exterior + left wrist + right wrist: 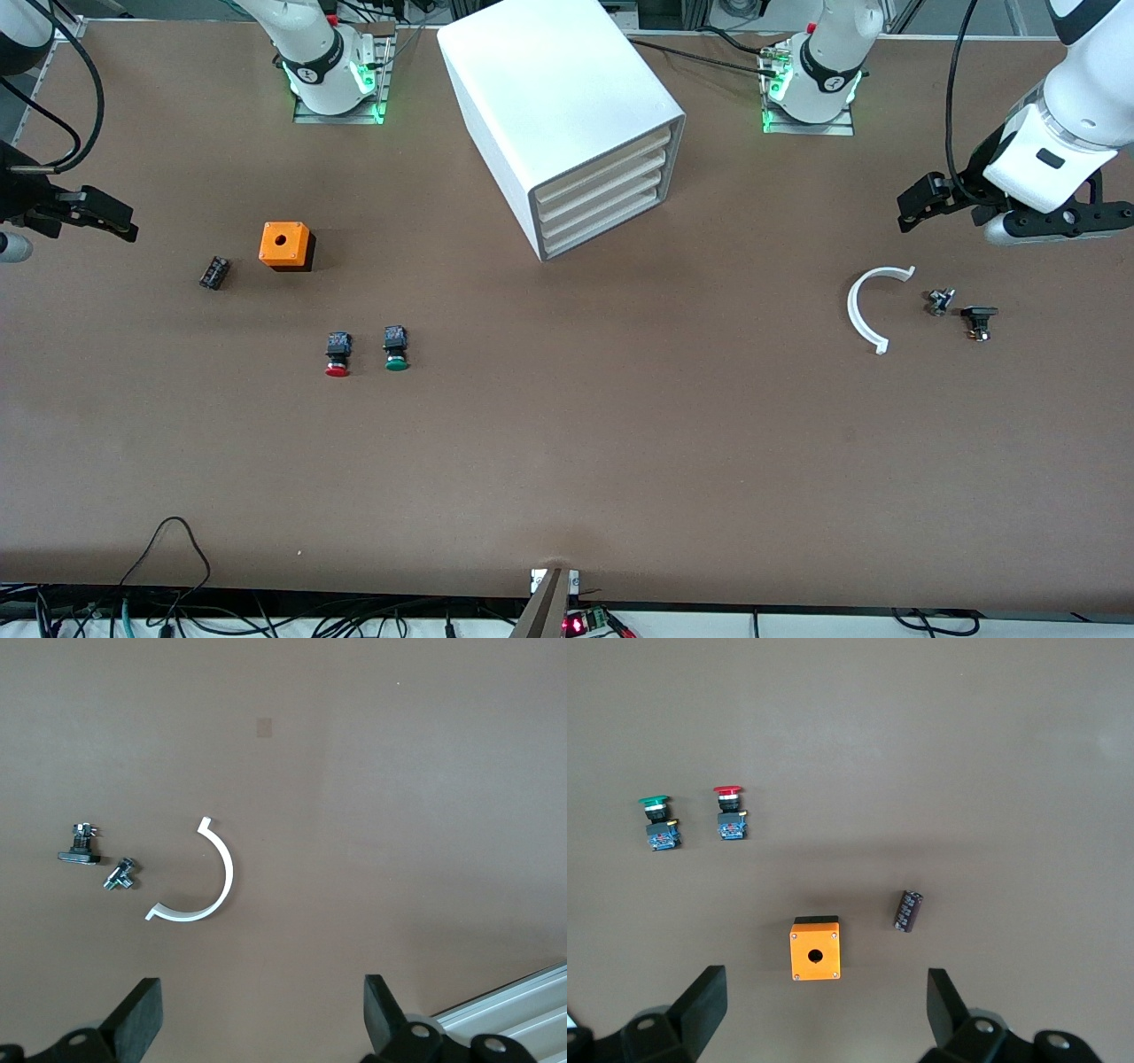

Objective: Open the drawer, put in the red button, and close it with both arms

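Here, the small red-capped push-button (337, 355) was seen on the table near the open right gripper (93, 215), beside a green-capped push-button (395, 347); an orange cube (285, 245) lay between. The open left gripper (930, 202) hovered over a white plastic arc (870, 306).

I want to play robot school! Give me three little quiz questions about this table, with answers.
1. True or false: all four drawers of the white cabinet are shut.
2. Which lies beside the red button? A) green button B) white curved piece C) cabinet
3. Fill in: the orange cube has a round ____ in its top.

Key:
1. True. The drawer fronts sit flush.
2. A, the green button. The white curved piece lies toward the left arm's end.
3. Hole.

The left gripper and right gripper both hang open, holding nothing.
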You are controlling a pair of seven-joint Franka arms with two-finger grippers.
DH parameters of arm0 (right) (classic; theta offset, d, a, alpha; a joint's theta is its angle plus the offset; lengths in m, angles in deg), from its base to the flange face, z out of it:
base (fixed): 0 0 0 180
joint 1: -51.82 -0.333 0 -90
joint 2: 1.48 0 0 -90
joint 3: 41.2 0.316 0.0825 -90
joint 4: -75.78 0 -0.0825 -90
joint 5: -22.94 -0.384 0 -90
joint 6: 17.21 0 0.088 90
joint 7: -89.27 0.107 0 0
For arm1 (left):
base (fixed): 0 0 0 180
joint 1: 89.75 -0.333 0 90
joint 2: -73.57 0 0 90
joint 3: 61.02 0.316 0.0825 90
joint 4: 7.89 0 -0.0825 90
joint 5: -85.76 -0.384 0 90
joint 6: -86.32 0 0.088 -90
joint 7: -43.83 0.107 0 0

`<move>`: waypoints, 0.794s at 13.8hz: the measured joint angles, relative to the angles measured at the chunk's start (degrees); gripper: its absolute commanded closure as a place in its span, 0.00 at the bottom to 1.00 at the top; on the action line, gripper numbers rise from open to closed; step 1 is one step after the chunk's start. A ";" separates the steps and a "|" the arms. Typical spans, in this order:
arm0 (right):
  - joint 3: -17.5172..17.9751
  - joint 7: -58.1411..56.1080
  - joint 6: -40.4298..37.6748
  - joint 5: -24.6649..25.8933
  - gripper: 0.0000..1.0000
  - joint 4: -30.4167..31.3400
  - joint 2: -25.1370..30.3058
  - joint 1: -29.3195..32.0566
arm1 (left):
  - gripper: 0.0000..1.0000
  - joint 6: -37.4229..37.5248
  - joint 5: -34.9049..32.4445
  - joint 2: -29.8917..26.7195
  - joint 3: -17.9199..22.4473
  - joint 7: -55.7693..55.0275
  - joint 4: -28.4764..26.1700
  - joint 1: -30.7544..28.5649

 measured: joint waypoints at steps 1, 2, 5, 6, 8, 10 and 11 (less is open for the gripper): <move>0.00 0.00 0.00 0.00 0.00 0.00 0.00 0.00 | 0.00 0.00 0.00 0.03 0.00 0.11 0.00 0.00; 0.00 0.00 0.00 0.00 0.00 0.00 0.00 0.00 | 0.00 0.00 0.00 0.07 0.00 0.32 0.02 0.00; 0.00 0.00 0.00 0.00 0.00 0.00 0.00 0.00 | 0.00 0.00 0.00 0.63 0.06 0.42 0.66 -0.24; 0.00 0.00 0.00 0.00 0.00 0.00 0.00 0.00 | 0.00 0.00 0.00 0.79 0.08 0.44 0.82 -0.33; 0.01 0.00 0.00 0.00 0.00 0.00 -0.01 -0.02 | 0.00 0.00 0.00 1.10 0.08 0.44 1.16 -0.42; 0.02 0.00 0.00 0.00 0.00 0.00 -0.10 -0.02 | 0.00 0.30 0.00 1.51 0.08 0.44 1.48 -0.41; 0.02 0.00 0.00 -0.01 0.00 0.01 -0.30 -0.02 | 0.00 0.44 0.00 2.00 0.08 0.44 1.50 -0.44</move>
